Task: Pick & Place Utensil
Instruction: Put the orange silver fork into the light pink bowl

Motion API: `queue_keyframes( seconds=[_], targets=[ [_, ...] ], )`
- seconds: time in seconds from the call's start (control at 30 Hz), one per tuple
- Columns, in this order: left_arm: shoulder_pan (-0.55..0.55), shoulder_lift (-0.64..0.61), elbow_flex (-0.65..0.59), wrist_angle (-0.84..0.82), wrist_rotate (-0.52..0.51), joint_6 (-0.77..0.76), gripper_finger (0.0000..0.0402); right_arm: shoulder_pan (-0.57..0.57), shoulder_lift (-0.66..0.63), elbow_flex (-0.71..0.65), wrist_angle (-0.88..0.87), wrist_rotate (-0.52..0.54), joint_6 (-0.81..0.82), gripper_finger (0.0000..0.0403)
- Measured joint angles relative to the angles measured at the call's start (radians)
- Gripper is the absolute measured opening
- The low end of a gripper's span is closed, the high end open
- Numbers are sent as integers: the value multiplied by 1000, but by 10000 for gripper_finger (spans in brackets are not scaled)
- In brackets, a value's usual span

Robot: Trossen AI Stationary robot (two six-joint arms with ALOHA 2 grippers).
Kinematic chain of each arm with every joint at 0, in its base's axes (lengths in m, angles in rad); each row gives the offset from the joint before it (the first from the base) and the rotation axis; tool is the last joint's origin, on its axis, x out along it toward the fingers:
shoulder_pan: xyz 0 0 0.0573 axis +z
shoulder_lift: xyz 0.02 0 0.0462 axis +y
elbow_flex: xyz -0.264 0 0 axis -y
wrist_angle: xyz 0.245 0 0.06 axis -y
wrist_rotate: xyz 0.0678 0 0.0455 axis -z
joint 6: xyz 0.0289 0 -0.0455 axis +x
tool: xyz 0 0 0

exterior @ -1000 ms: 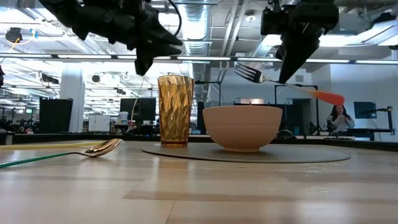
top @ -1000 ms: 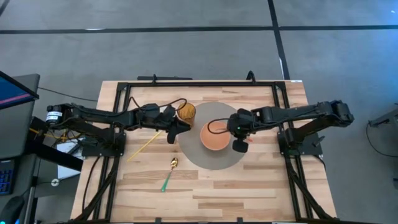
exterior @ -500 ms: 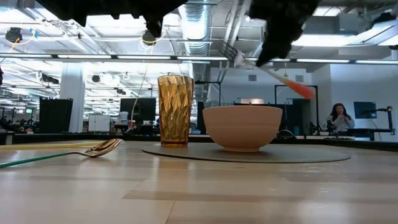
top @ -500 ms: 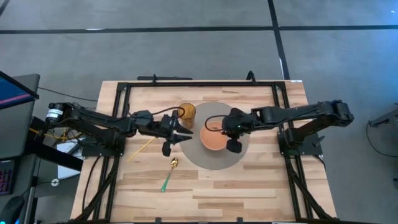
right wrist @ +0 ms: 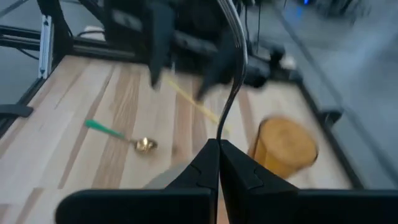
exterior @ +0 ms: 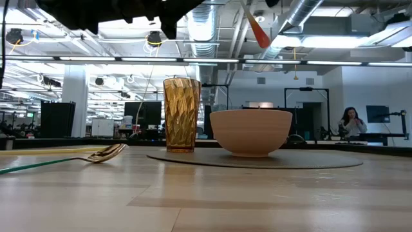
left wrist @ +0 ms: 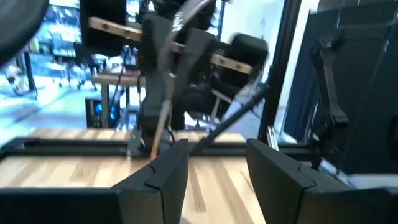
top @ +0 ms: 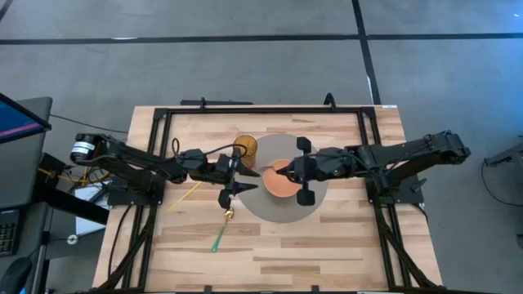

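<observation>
Fork (right wrist: 232,56) swung upward in the clamped right end effector (right wrist: 217,152); left end effector (left wrist: 214,165) apart.

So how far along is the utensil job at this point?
Nothing looks placed yet. In hand: the right claw is shut on the fork, held up above the bowl. Left to do: set the fork down, and possibly handle the green-handled spoon and thin yellow stick, both lying on the table. The left claw is open and empty.
</observation>
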Motion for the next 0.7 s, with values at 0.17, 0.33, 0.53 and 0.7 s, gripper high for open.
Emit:
queue_keyframes(
  seconds=[0.17,0.33,0.53,0.7],
  targets=[
    [11,74,0,113,-50,0,165,36,0,0,81,23,-88,0],
    [31,129,0,190,-79,20,161,54,3,0,213,82,-200,0],
    [67,141,0,299,-79,66,164,59,1,0,277,82,-246,0],
    [83,141,22,336,-62,68,164,58,3,0,311,81,-254,0]
  ],
)
